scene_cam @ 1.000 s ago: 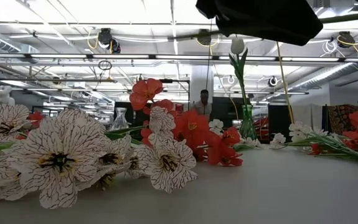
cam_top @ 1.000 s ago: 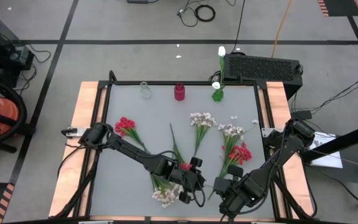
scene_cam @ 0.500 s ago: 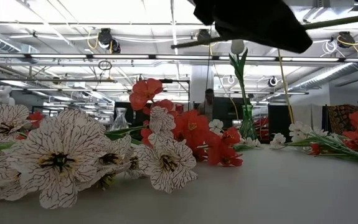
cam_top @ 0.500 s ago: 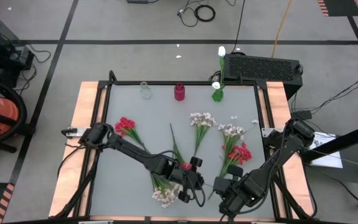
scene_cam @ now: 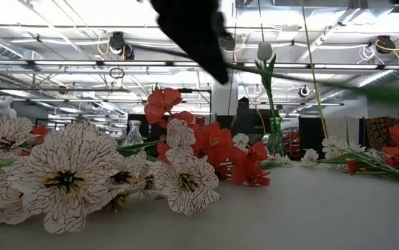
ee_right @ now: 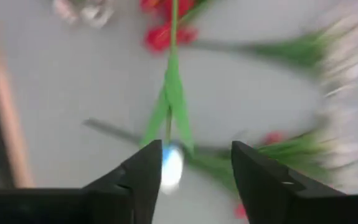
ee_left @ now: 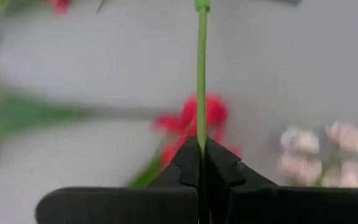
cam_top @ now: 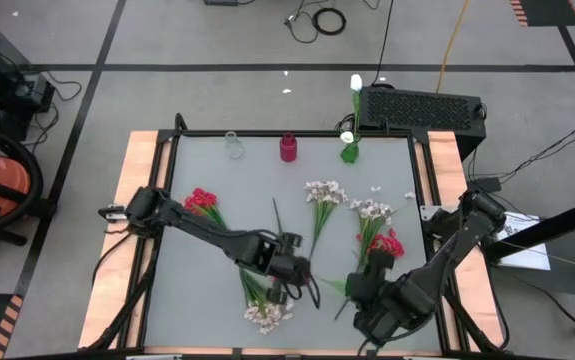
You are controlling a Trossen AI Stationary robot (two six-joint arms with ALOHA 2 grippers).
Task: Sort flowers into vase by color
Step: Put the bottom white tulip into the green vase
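Note:
My left gripper (cam_top: 307, 272) is over the table's near middle, shut on the thin green stem (ee_left: 201, 74) of a flower. The stem runs toward my right gripper (cam_top: 346, 288), which stands open close by. The flower's green leaves (ee_right: 172, 99) and a white bud (ee_right: 172, 165) show just ahead of the right fingers. A clear vase (cam_top: 233, 145), a red vase (cam_top: 288, 148) and a green vase (cam_top: 349, 150) holding white buds stand along the far edge. My left gripper pinches the bare green stem (ee_left: 201, 134) between its two fingertips. The stem runs straight on ahead of the fingers, along their line. In the low view the stem (scene_cam: 338, 82) is well above the table.
Flowers lie loose on the table: red blooms at the left (cam_top: 202, 203) and right (cam_top: 385, 245), pale clusters in the middle (cam_top: 324, 190) and beside them (cam_top: 372, 210), veined pale blooms near the front edge (cam_top: 267, 315). Wooden rails (cam_top: 137, 230) flank the grey top.
My left gripper has gone toward the table's left and far edges with the stem. In the low view its dark arm has swept leftward, and the stem now trails behind it as a blur.

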